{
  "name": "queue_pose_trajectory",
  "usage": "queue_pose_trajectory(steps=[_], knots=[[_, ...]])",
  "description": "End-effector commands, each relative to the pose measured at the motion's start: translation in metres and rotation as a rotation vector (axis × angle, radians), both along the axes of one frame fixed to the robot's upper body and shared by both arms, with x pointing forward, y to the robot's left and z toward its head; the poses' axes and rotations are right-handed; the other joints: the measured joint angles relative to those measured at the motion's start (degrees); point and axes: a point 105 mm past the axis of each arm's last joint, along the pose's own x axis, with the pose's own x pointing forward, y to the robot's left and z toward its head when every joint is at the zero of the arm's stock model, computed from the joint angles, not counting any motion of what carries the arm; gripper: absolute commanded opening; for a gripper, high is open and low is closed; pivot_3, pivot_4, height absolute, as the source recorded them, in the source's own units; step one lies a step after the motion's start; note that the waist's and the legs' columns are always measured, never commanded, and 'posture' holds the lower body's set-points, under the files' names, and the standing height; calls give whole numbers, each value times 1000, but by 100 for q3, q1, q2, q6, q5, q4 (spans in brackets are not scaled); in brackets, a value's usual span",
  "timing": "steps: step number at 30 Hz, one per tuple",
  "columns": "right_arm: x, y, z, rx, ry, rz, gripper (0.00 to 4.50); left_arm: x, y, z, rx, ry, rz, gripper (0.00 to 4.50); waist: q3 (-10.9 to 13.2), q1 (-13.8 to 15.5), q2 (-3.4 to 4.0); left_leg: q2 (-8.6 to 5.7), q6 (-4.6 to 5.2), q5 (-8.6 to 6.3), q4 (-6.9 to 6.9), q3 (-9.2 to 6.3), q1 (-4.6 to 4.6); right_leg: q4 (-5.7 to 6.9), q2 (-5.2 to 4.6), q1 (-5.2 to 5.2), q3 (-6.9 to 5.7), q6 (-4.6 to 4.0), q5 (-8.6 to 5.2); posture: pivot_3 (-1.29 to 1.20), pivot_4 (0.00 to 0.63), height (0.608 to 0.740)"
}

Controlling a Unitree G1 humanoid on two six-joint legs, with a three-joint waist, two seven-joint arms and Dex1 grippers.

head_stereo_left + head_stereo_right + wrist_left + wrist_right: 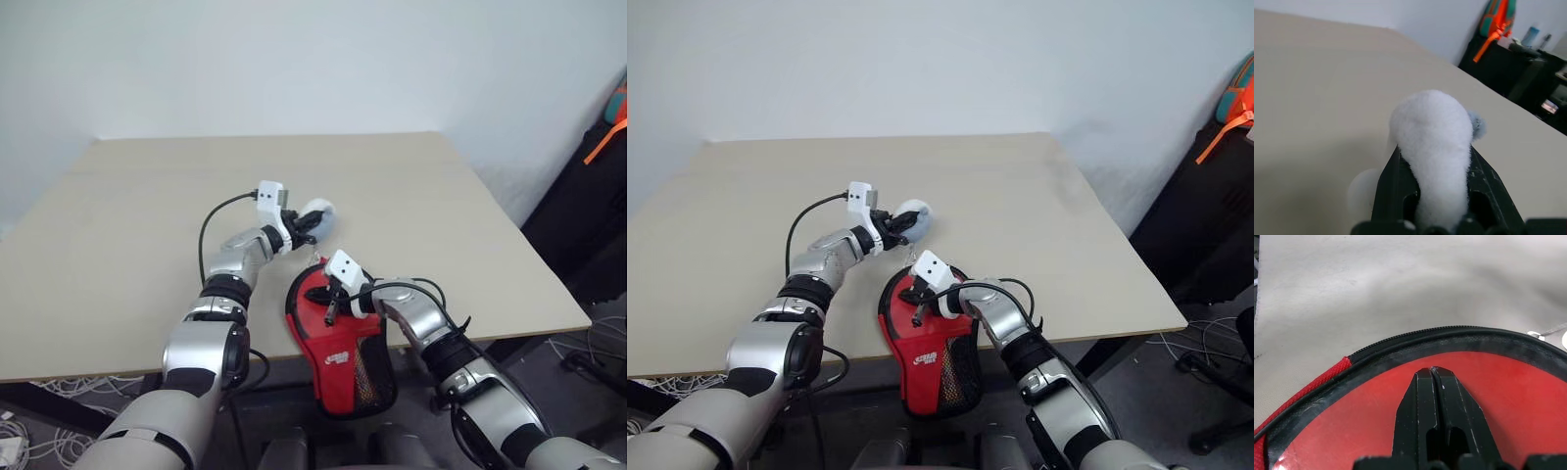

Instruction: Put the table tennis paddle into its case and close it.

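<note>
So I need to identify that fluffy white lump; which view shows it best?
The left wrist view: the white lump sits close up between the left claw's fingers. Both eye views show it small above the table.

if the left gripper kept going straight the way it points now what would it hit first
Probably nothing: the left gripper, shut on a fluffy white lump, points across the bare beige tabletop, with dark furniture beyond its edge.

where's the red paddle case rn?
The red fabric paddle-shaped case overhangs the beige table's near edge, under the shut right gripper.
</note>
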Motion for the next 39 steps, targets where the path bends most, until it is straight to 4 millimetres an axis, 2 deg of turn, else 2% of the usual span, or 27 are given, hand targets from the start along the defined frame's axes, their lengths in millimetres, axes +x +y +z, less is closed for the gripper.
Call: queue_pose_trajectory(steps=[1, 9, 20, 24, 27, 28, 29, 30, 32, 39], knots=[[-2, -12, -6, -46, 11, -14, 0, -1, -18, 25, 22, -112, -93, 349, 0, -3, 0, 0, 0, 0, 0, 0, -1, 0, 0, -1, 0, 0, 0, 0, 0, 739], [-12, -37, 21, -15, -6, -21, 0, -25, -16, -5, 70, -75, -207, 349, 1, -10, 0, 1, 0, 0, 0, -1, -1, 1, 0, -3, 2, 1, -1, 0, 0, 739], [-21, -65, 47, -28, -28, -28, 0, -44, -15, -21, 116, -59, -276, 349, 2, 1, -1, 2, 1, -1, 0, 0, -2, -1, 0, -4, 2, 1, -2, 0, 0, 739], [-21, -76, 52, -44, -38, -43, 0, -49, -17, -24, 121, -53, -300, 1634, 2, 0, -1, 2, 1, -1, 0, 1, 0, -1, -1, -3, 2, 1, -2, 0, 0, 739], [-19, -82, 52, -54, -35, -57, 0, -54, -20, -24, 117, -48, -328, 2771, 2, 1, -1, 2, 1, -1, 0, 1, 0, -1, -1, -3, 2, 1, -3, 0, 0, 739], [-19, -83, 52, -56, -35, -61, 0, -55, -21, -22, 110, -46, -337, 2994, 2, 1, -1, 2, 1, -1, 1, 1, 0, -1, -1, -3, 2, 1, -3, 0, 0, 739], [-18, -85, 53, -56, -34, -63, 0, -56, -22, -20, 104, -47, -344, 3477, 2, 1, -1, 2, 1, -1, 1, 2, 0, -1, -1, -2, 2, 1, -3, 0, 0, 739], [-18, -85, 53, -56, -35, -65, 0, -56, -22, -17, 102, -50, -348, 3706, 2, 1, -1, 2, 1, -1, 1, 2, 0, -1, -1, -2, 2, 1, -3, 0, 0, 739], [-17, -87, 55, -60, -37, -65, 0, -58, -23, -10, 97, -64, -360, 4458, 2, 0, -1, 2, 1, -1, 1, 2, 0, -1, -1, -2, 2, 1, -3, 0, 0, 739], [-18, -96, 61, -77, -47, -43, 0, -59, -19, 16, 56, -99, -374, 4458, 3, -1, -2, 2, 2, -1, 1, 2, 0, -1, -1, -3, 3, 1, -3, 0, 0, 739]])
